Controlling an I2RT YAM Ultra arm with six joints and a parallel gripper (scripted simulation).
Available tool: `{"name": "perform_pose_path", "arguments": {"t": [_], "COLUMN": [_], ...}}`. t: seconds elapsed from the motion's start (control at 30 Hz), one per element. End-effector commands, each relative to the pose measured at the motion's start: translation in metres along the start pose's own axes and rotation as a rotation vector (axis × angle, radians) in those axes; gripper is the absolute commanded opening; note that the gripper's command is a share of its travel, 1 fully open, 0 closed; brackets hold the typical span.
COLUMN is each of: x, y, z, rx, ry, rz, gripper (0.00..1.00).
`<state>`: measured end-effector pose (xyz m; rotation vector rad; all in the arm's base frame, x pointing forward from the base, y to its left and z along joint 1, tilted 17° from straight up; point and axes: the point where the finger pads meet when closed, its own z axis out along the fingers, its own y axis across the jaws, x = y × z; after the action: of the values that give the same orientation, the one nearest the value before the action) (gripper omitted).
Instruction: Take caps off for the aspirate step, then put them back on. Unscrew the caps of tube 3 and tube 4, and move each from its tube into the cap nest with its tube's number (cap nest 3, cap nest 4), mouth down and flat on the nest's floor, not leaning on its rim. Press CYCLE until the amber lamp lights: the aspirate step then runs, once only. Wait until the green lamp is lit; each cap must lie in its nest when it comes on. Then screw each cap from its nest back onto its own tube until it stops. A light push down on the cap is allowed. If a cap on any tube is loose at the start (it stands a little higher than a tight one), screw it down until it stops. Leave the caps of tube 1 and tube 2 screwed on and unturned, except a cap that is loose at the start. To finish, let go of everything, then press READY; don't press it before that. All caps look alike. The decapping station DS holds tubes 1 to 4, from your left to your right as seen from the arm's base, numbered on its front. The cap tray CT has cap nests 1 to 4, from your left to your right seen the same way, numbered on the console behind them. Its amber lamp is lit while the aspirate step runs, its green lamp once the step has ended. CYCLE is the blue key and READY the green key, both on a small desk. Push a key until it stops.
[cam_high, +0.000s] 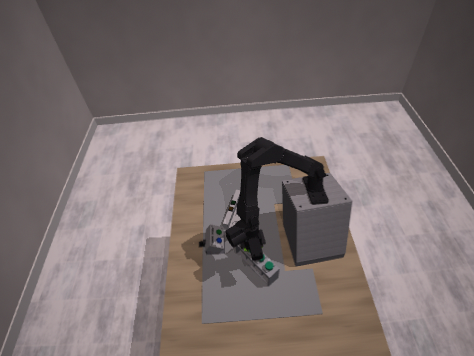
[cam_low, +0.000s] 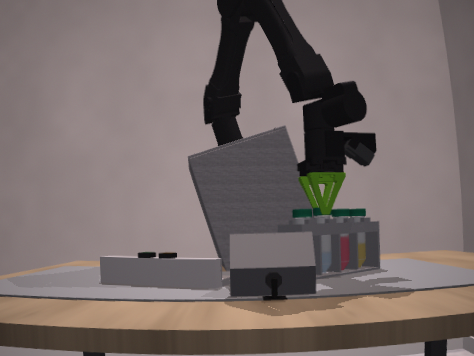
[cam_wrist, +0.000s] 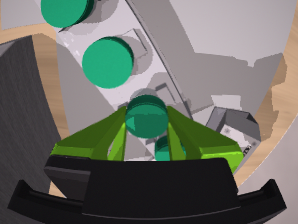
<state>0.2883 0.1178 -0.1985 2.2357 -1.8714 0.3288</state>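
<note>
On wooden desk (cam_high: 187, 280), grey mat (cam_high: 280, 300); grey-walled room; hand (cam_wrist: 148, 137) pinching green cap (cam_wrist: 147, 115).

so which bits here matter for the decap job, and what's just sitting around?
Job:
- gripper, shut on a green cap
- decapping station with capped tubes
- cap tray
- key desk: green and blue keys

Just around:
- grey block under the arm
- grey mat

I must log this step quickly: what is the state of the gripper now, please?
Gripper: closed on a green tube cap that sits on its tube in the decapping station.
</note>
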Motion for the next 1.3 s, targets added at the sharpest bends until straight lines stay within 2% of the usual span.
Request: {"name": "perform_pose_path", "arguments": {"t": [0.0, 0.03, 0.1, 0.17, 0.4, 0.43, 0.83, 1.0, 1.1, 1.17, 1.23, 1.27], "x": [-0.0023, -0.0023, -0.0023, -0.0023, -0.0022, -0.0022, -0.0023, -0.0022, -0.0023, -0.0023, -0.0023, -0.0023], "y": [-0.0031, -0.0031, -0.0031, -0.0030, -0.0031, -0.0031, -0.0031, -0.0033, -0.0033, -0.0034, -0.0034, -0.0034], "z": [-0.0044, -0.0045, -0.0045, -0.0045, -0.0045, -0.0045, -0.0044, -0.0070, -0.0075, -0.0085, -0.0085, -0.0090], "rx": [0.013, 0.013, 0.013, 0.013, 0.013, 0.013, 0.013, 0.012, 0.012, 0.011, 0.011, 0.011], "ry": [-0.004, -0.003, -0.003, -0.003, -0.003, -0.003, -0.003, -0.005, -0.006, -0.007, -0.007, -0.007], "rz": [-0.260, -0.310, -0.310, -0.401, -0.401, -0.401, -0.401, 0.007, 0.099, 0.251, 0.251, 0.349], "gripper": [0.00, 0.00, 0.00, 0.00, 0.00, 0.49, 0.49, 0.49, 0.49, 0.49, 0.49, 0.49]}}
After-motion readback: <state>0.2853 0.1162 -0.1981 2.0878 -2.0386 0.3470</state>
